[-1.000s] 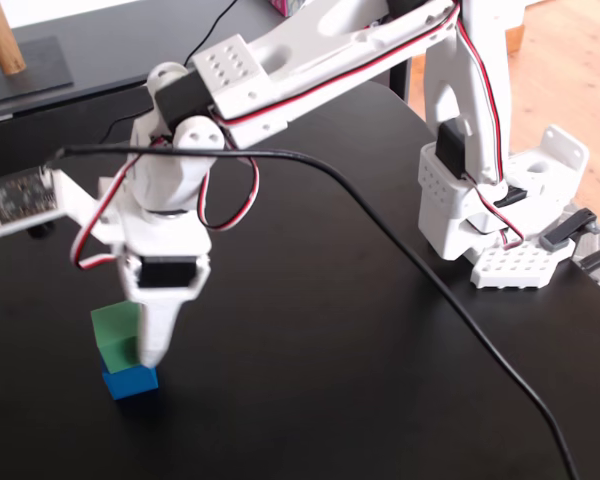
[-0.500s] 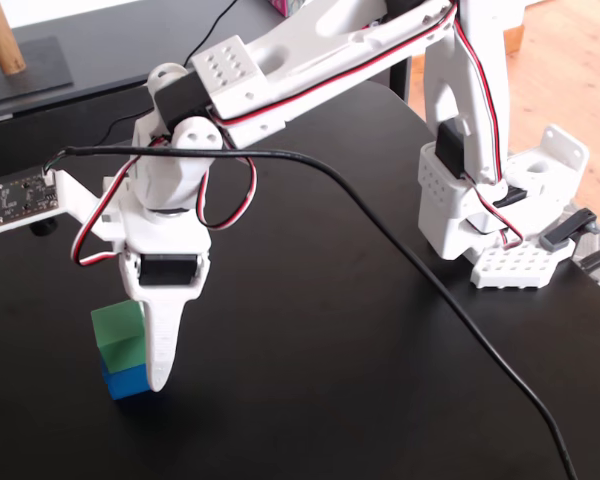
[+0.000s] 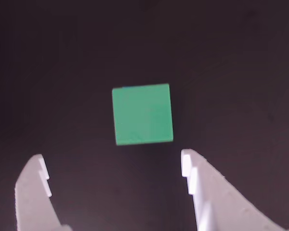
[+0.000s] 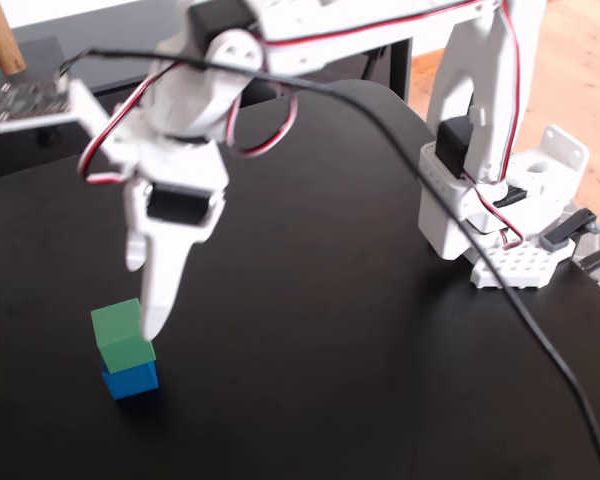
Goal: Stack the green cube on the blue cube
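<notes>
The green cube (image 4: 120,335) sits on top of the blue cube (image 4: 131,380) at the front left of the black table in the fixed view. In the wrist view the green cube (image 3: 142,114) shows from above and hides the blue cube under it. My gripper (image 4: 143,300) is open and hangs just above and to the right of the green cube; one white finger tip is close beside its top edge. In the wrist view the gripper (image 3: 111,155) holds nothing, and both white fingers stand apart below the cube.
The arm's white base (image 4: 500,200) stands at the right of the black table (image 4: 330,350). A black cable (image 4: 460,230) crosses the view from upper left to lower right. A wooden stick (image 4: 0,40) shows at the top left.
</notes>
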